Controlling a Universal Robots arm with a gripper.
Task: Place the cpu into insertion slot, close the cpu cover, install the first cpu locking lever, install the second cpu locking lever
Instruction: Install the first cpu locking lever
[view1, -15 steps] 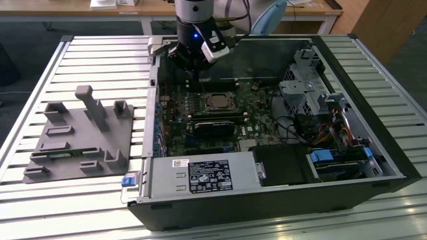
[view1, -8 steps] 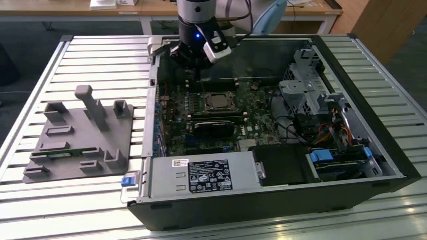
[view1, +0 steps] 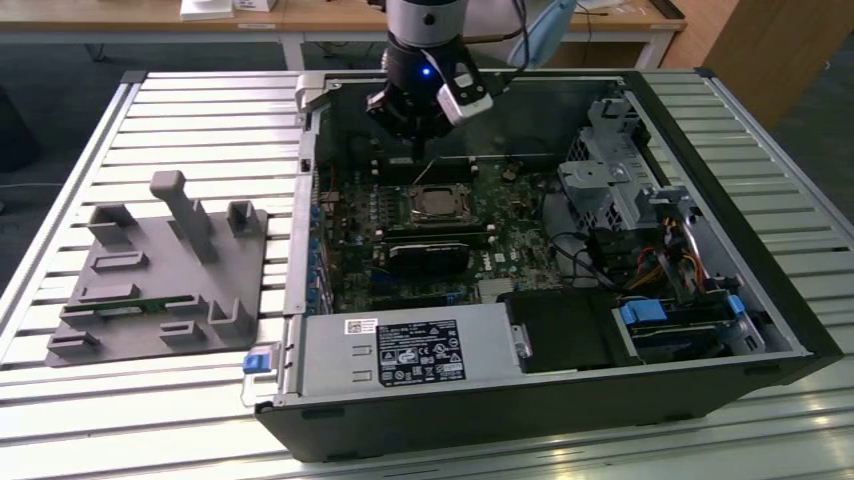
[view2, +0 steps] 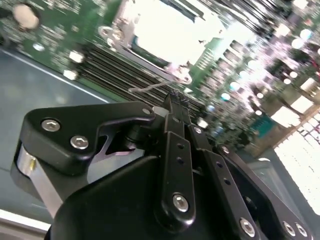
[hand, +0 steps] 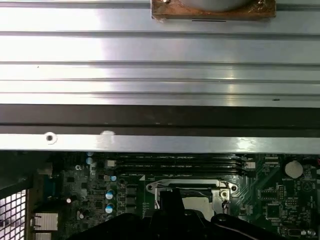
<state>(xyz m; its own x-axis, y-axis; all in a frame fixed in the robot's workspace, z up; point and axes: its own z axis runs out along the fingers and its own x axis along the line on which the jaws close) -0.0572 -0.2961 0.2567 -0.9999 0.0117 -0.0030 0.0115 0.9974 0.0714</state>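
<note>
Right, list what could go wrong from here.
1. The shut tool hangs close to the thin locking lever beside the cpu; a slip could scrape the motherboard.
2. The arm stands just inside the case rim and might bump it.

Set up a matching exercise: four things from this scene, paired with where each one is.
Things:
1. cpu
2. grey fixture
3. power supply
4. claw

Places:
A. on the slatted table, to the exterior view's left of the case
B. over the green board, close to the socket
C. in the insertion slot
D. along the case's near edge in the exterior view

Pairs: 1-C, 2-A, 3-D, 4-B
</note>
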